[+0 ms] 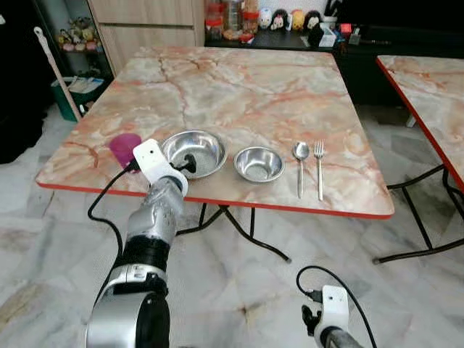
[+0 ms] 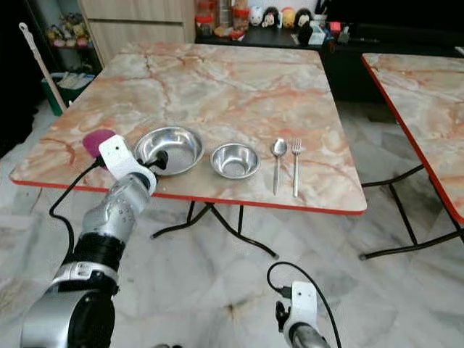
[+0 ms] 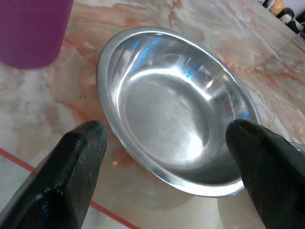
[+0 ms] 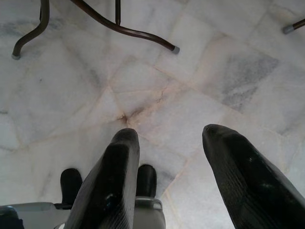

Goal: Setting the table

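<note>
Room: marble-tiled floor [image 1: 58,217], dark cabinet along the far wall with small figurines and jars on top.
Desk [image 1: 246,94]: square, pink-veined marble top with a red edge, on dark metal legs.
Large bowl [image 1: 193,153]: steel, upright, near the desk's front edge, between the purple cup and the small bowl.
Left gripper [image 3: 167,143]: at the front rim of the large bowl, reached in over the desk's edge.
Left fingers [image 3: 71,167]: spread wide, one tip at each side of the bowl's near rim, not closed on it; contact with the rim cannot be told.
Purple cup [image 1: 125,147]: just left of the large bowl, behind the white wrist housing, partly hidden.
Small bowl [image 1: 259,163]: steel, upright, just right of the large bowl, apart from it.
Spoon [image 1: 300,165]: right of the small bowl, handle toward the front edge.
Fork [image 1: 319,168]: just right of the spoon, parallel, tines away from the edge.
Right gripper [image 4: 169,157]: hanging low over the floor, well clear of the desk.
Right fingers [image 4: 114,181]: spread apart, nothing between them.
Second desk [image 1: 428,87]: same marble top, off to the right.
Far left: green bin [image 1: 72,90] and a leaning mop handle.
</note>
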Available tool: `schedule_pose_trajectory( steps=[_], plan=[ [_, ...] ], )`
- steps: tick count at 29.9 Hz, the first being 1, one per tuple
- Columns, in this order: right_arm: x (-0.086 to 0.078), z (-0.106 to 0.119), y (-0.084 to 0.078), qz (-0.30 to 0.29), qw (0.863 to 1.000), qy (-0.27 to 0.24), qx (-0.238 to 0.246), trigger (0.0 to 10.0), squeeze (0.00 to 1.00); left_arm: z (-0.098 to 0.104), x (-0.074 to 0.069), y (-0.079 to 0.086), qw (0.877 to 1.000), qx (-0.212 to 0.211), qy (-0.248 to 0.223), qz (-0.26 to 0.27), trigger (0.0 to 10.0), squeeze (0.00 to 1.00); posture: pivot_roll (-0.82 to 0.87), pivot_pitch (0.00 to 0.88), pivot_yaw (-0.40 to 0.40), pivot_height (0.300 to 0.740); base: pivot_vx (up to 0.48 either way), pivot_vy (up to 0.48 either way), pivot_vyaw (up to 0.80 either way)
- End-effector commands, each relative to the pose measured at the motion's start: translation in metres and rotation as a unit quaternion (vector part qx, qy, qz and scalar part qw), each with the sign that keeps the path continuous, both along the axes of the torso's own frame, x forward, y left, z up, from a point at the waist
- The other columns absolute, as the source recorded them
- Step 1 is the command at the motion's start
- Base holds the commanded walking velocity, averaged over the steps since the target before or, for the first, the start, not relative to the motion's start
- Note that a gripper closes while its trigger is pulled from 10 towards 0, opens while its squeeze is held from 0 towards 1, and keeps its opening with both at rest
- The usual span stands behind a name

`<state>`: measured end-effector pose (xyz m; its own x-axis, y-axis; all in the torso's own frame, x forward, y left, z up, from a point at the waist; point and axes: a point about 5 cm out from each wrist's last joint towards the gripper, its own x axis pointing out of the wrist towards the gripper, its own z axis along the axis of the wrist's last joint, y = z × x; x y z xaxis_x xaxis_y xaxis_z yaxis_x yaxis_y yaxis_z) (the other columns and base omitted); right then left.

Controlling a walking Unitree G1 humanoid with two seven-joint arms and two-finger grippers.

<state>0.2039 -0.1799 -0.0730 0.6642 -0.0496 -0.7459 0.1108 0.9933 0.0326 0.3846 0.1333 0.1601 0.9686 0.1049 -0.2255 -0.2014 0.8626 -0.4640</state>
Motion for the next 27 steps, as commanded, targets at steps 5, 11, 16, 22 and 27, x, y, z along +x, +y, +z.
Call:
schedule_pose_trajectory(
  steps=[5, 11, 16, 22, 27],
  plan=[
    [-0.007, -0.003, -0.003, -0.016, 1.000, 0.006, 0.002, 10.0, 0.00, 0.027, 0.000, 0.005, 0.990, 0.095, -0.109, 0.002, 10.0, 0.00, 0.04, 0.107, 0.000, 0.740, 0.000, 0.000, 0.00],
    [-0.010, -0.005, -0.004, -0.014, 1.000, 0.012, 0.000, 10.0, 0.00, -0.003, -0.013, 0.017, 0.995, 0.087, -0.052, 0.016, 10.0, 0.00, 0.06, 0.116, -0.006, 0.740, 0.000, 0.000, 0.00],
    [-0.007, -0.003, -0.002, -0.011, 1.000, 0.009, 0.002, 10.0, 0.00, -0.008, -0.019, 0.016, 0.995, 0.072, -0.071, 0.012, 10.0, 0.00, 0.07, 0.119, -0.010, 0.740, 0.000, 0.000, 0.00],
    [-0.003, -0.001, -0.001, -0.015, 1.000, -0.001, 0.005, 10.0, 0.00, 0.001, -0.023, 0.009, 0.984, 0.109, -0.137, -0.014, 10.0, 0.00, 0.07, 0.119, -0.010, 0.740, 0.000, 0.000, 0.00],
    [-0.003, -0.001, -0.002, -0.016, 1.000, -0.003, 0.004, 10.0, 0.00, 0.024, -0.034, -0.008, 0.952, 0.166, -0.249, -0.065, 10.0, 0.00, 0.07, 0.118, -0.010, 0.740, 0.000, 0.000, 0.00]
  ],
)
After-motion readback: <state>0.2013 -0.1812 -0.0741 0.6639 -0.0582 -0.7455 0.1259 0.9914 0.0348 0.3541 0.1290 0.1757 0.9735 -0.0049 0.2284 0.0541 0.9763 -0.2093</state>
